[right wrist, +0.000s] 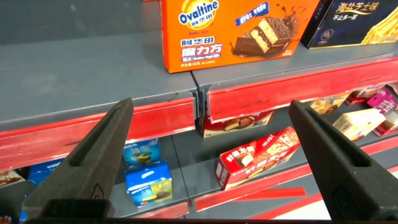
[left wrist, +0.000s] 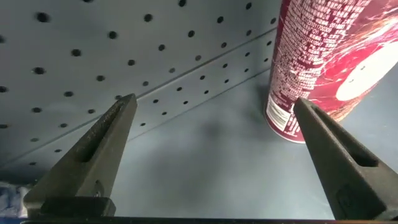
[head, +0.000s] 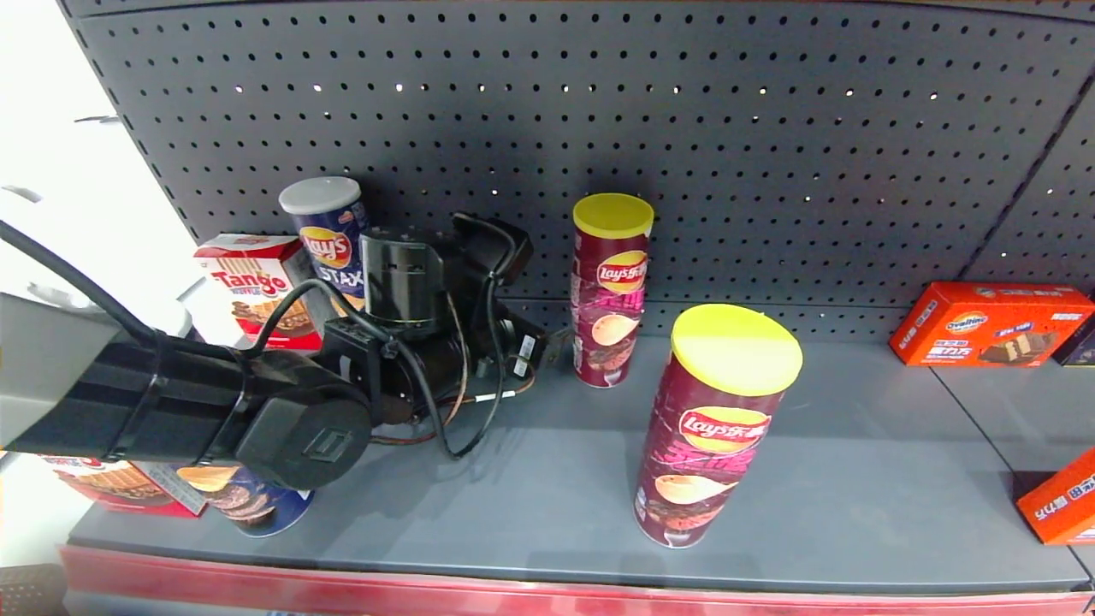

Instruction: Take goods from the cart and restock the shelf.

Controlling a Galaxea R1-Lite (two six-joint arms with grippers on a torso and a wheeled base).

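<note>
Two maroon chip cans with yellow lids stand upright on the grey shelf (head: 873, 479): one at the back (head: 610, 291), one nearer the front edge (head: 714, 428). My left arm lies over the shelf's left part, and its gripper (head: 554, 344) is just left of the back can's base. In the left wrist view the left gripper (left wrist: 214, 102) is open with nothing between its fingers, and the back can (left wrist: 329, 56) stands just beyond one fingertip. My right gripper (right wrist: 211, 106) is open and empty, in front of a red shelf edge (right wrist: 155, 118) and lower shelves.
A blue chip can (head: 329, 244) and a red-and-white wafer box (head: 252, 287) stand at the back left behind my arm. Orange boxes (head: 984, 323) sit at the right. The pegboard wall (head: 599, 103) closes the back. Below lie a red-and-white box (right wrist: 217, 31) and blue boxes (right wrist: 146, 180).
</note>
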